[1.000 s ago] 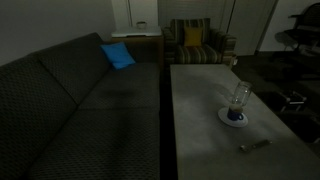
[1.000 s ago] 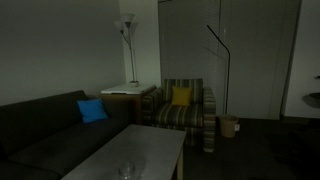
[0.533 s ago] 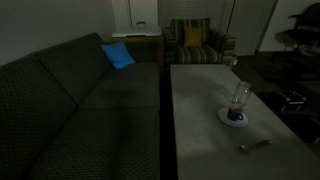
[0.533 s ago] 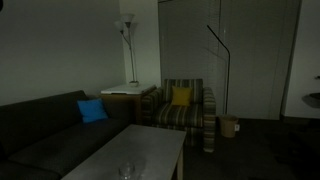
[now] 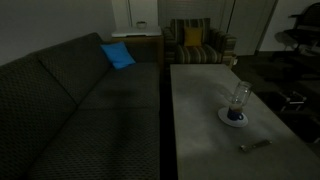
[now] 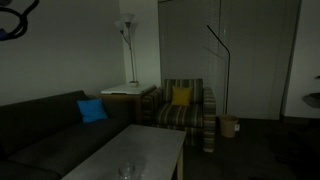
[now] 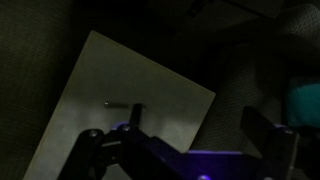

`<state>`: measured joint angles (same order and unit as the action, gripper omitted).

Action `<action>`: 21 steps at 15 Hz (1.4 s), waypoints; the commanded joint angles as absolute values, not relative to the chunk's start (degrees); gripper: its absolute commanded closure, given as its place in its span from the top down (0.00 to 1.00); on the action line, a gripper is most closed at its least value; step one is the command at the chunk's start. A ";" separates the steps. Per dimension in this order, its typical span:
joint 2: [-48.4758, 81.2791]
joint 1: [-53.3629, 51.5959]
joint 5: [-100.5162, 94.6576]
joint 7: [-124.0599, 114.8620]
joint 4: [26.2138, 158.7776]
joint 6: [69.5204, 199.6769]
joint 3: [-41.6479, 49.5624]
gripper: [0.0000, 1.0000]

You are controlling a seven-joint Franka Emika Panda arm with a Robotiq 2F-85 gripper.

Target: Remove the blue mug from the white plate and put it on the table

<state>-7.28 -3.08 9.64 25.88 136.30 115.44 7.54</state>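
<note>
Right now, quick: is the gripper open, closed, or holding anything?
Gripper: open, holding nothing, well above the table; the blue mug stands on the white plate, untouched.

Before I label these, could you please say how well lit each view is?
Both exterior views are dim and soft; the blue mug shows faint highlights. Wrist view is darkest: only the table reads pale, with violet glow on the gripper.

The claw (image 7: 172,130) is dark and blocky, two thick fingers (image 7: 262,135), violet-blue glow at its base
</note>
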 commanded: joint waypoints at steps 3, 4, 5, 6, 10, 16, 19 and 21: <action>-6.52 -1.47 9.73 27.80 136.19 118.03 6.44 1.00; -5.95 -1.38 10.11 28.59 136.00 119.29 6.63 1.00; -5.32 -1.28 10.42 29.57 135.82 120.77 6.78 1.00; -4.31 -1.10 10.81 30.41 135.38 122.30 6.96 1.00; 1.04 -0.19 13.20 33.58 133.70 129.29 7.01 1.00; 11.62 2.06 18.08 36.85 127.62 132.82 4.83 1.00; 10.92 3.18 16.19 34.82 128.44 132.44 3.34 1.00; 13.85 4.01 16.08 34.89 126.22 132.44 2.47 1.00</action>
